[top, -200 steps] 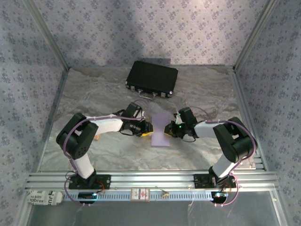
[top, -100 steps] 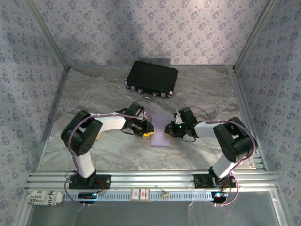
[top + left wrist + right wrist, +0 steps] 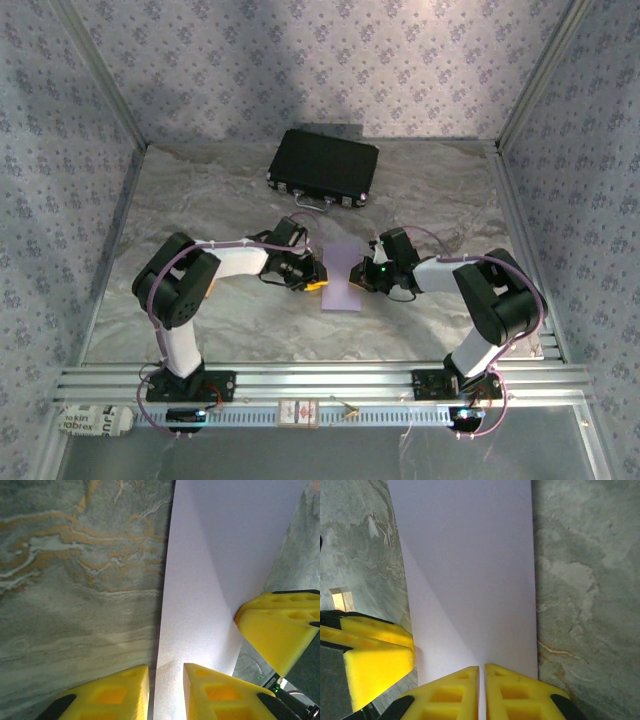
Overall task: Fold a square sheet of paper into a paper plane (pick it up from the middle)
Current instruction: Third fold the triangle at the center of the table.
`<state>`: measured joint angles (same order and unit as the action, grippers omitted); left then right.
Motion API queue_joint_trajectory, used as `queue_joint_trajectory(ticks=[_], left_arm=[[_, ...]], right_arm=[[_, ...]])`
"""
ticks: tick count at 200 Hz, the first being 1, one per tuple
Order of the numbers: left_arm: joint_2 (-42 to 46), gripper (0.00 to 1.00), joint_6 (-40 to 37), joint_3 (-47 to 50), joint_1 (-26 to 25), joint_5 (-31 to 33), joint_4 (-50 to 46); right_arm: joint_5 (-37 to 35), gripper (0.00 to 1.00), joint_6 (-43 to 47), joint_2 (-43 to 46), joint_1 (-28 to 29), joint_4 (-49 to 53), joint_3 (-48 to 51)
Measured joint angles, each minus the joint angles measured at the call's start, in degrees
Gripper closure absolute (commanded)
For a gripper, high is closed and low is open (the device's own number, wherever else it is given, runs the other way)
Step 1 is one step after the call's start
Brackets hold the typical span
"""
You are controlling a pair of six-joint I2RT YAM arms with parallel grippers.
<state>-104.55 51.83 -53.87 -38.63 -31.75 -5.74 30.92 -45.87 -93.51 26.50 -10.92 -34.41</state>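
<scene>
With the right gripper (image 3: 482, 671) pinched on the thin pale lilac square sheet of paper (image 3: 345, 278) and the left gripper (image 3: 166, 676) slightly apart astride its left edge, uneven pulling could skew the crease.

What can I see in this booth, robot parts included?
square sheet of paper: one, pale lilac, mid-table between the grippers
case: one, black, far side of the table
table: one, grey marbled, booth floor
walls: three, grey patterned, around the table
rail: one, silver, near edge
left arm: one, black and white, rail's left
right arm: one, black and white, rail's right
left gripper: one, yellow fingers, sheet's left edge, jaws slightly apart
right gripper: one, yellow fingers, shut on sheet's right edge
</scene>
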Motion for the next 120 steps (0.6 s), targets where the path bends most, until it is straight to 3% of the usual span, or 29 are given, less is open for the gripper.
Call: queue_joint_trajectory(ticks=[120], left_arm=[[-0.3, 0.74, 2.8, 1.6, 0.3, -1.5, 4.9]], right_arm=[[0.0, 0.88, 0.0, 0.0, 0.0, -0.5, 0.2]])
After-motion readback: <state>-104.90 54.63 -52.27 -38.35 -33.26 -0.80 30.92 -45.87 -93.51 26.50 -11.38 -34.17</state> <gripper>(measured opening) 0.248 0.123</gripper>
